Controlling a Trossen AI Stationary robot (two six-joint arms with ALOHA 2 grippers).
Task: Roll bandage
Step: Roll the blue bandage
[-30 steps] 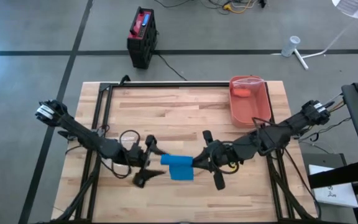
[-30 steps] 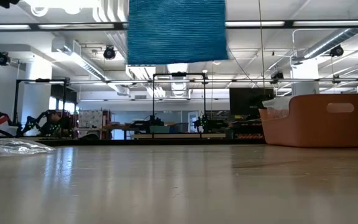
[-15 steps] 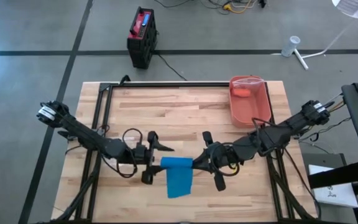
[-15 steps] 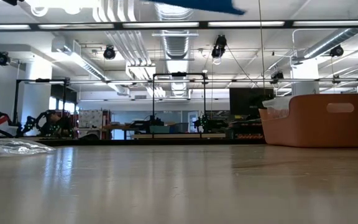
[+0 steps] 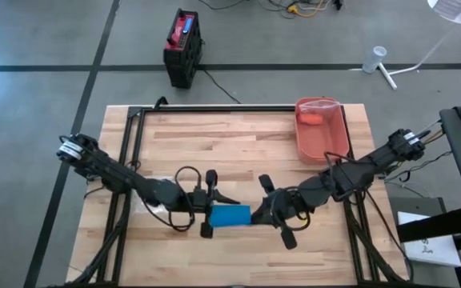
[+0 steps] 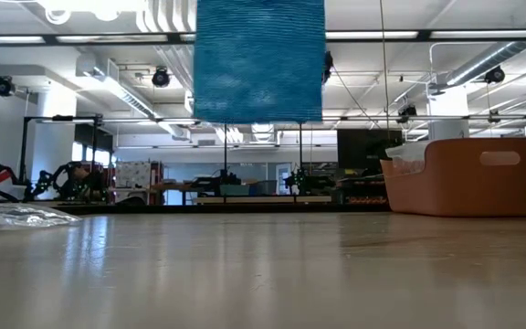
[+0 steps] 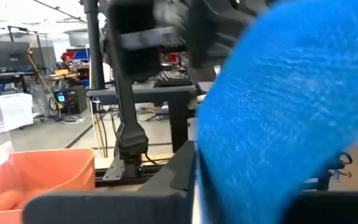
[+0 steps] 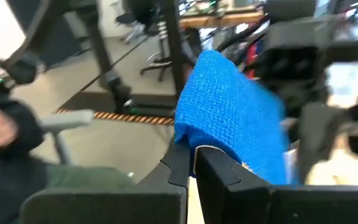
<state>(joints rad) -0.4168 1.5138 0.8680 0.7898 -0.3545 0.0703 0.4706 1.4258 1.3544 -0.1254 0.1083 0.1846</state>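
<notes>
Jaws, both arms: left gripper (image 5: 212, 214) and right gripper (image 5: 256, 215) each clamped on one end of blue bandage (image 5: 230, 215), held above tabletop (image 5: 238, 136) centre. Orange bin (image 5: 322, 128) at far right corner; clear plastic wrap (image 6: 21, 215) near left edge.

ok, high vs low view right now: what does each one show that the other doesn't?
High view only: both arms, with the left gripper and right gripper at opposite ends of the blue bandage, the wooden table from above, and a black and red box on the floor. Low view only: the bandage hanging clear above the tabletop, and the room behind. Both: the bandage and the orange bin.
</notes>
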